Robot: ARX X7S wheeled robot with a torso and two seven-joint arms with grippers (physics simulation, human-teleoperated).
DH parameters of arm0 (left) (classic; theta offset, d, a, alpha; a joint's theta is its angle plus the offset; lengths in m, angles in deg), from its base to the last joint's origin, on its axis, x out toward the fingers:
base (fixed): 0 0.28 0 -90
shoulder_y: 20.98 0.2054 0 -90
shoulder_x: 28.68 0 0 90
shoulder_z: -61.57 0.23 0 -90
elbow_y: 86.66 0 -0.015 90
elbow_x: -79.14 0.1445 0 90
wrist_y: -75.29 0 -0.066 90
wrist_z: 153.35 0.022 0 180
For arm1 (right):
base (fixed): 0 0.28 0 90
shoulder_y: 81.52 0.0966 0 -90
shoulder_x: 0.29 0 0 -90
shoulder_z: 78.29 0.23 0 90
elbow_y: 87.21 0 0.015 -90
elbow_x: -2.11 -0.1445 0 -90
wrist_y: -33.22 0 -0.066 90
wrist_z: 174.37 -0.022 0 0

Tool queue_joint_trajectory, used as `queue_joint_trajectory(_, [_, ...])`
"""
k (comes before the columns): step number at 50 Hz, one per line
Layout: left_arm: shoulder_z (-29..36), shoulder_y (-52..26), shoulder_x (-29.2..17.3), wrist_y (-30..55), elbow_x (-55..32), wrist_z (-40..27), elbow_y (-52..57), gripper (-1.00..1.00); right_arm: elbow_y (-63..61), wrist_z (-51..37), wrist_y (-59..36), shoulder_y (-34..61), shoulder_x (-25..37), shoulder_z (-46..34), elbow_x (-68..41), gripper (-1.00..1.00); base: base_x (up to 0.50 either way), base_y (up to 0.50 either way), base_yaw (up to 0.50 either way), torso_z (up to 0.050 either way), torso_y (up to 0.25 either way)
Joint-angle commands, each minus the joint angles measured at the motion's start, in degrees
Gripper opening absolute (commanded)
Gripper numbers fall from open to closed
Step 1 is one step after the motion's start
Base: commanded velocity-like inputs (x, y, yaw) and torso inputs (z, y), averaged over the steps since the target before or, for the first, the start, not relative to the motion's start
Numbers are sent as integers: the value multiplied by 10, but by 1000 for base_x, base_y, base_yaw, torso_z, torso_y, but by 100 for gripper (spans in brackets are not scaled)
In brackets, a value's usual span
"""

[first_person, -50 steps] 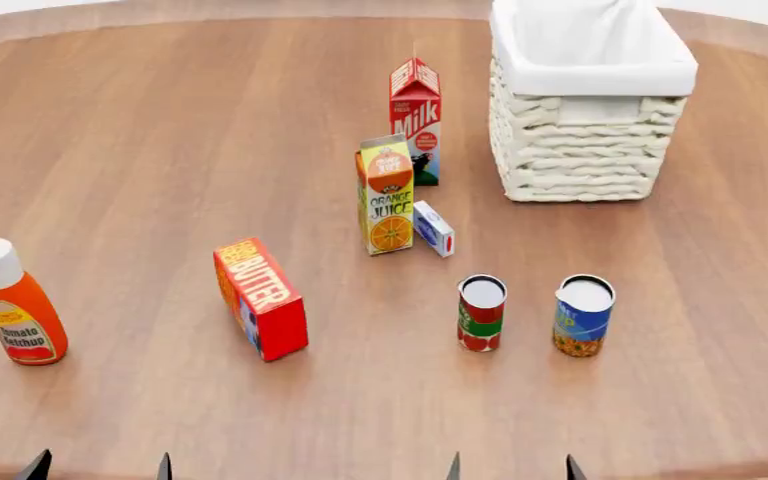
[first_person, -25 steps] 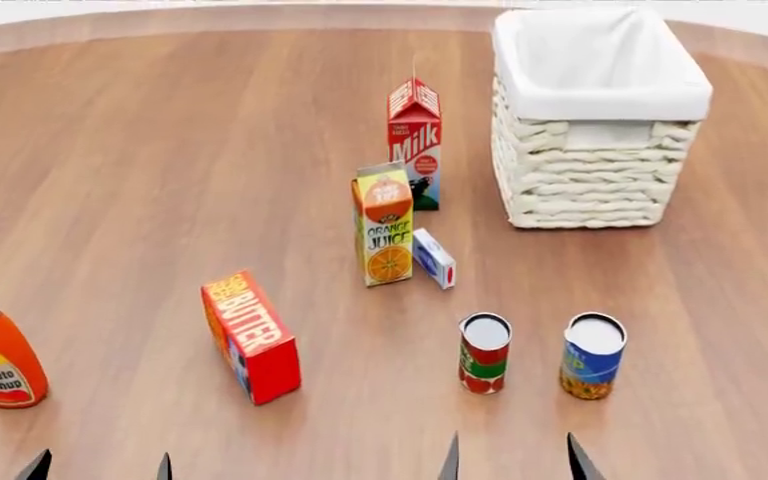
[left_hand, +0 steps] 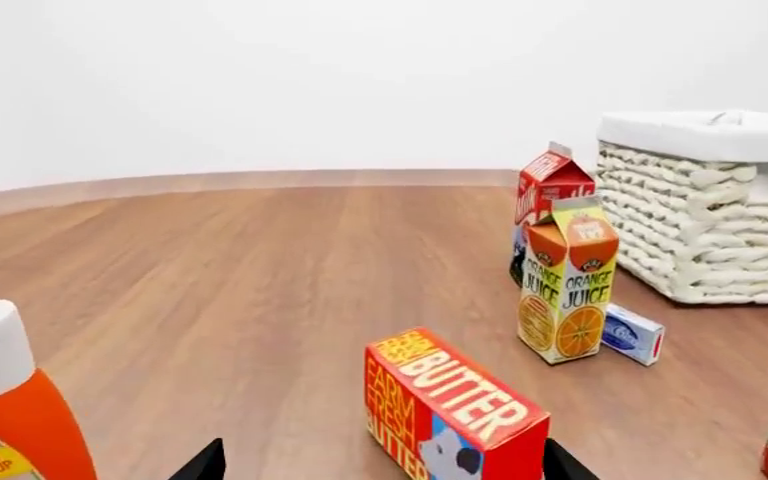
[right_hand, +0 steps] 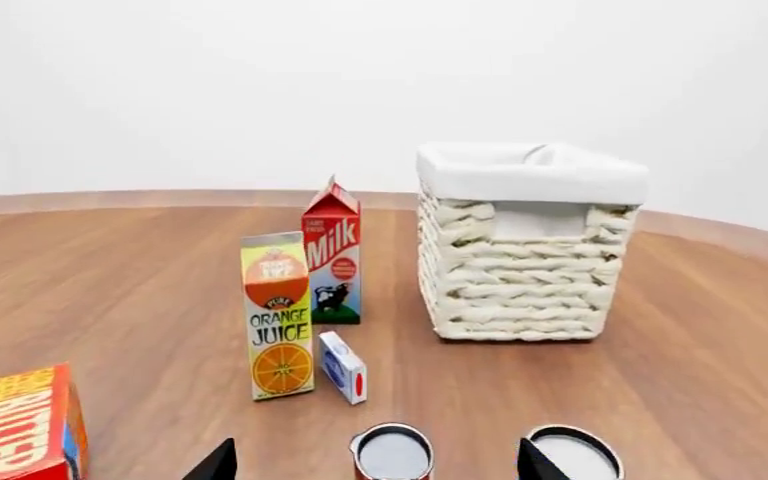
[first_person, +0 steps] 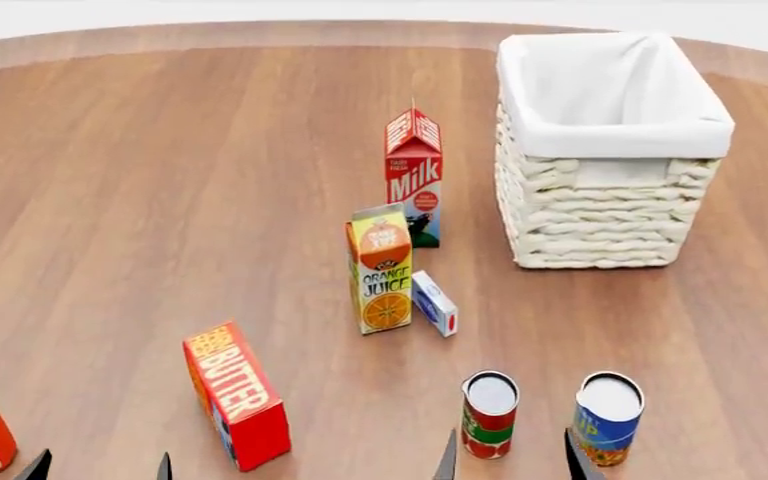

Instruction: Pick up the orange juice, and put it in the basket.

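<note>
The orange juice (first_person: 383, 268) is standing at the basket's (first_person: 614, 215) seven o'clock; both grippers' fingers (first_person: 447, 457) are open, holding nothing.

A bare simulated tabletop scene: round wooden table (first_person: 157, 180); blank white walls (right_hand: 224, 90); scattered groceries.

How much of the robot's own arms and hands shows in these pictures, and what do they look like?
Very little. In the head view only dark, pointed fingertips poke up from the bottom edge: a pair for the left hand and a pair for the right hand. Each wrist view shows the same two black tapering tips. No arm links, cables or markings are visible.
</note>
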Motion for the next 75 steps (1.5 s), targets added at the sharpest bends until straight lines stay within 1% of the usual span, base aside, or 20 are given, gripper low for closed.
queue_joint_trajectory(1, [8,-1,-7,-1,-7,-8,0,100,4,-9,7,2,4,-7,-7,100,250,0,0,0,0])
queue_joint_trajectory(75, [43,-5,-36,-8,-36,-42,-2,100,-19,-35,-2,2,34,-34,-51,100,255,0,0,0,0])
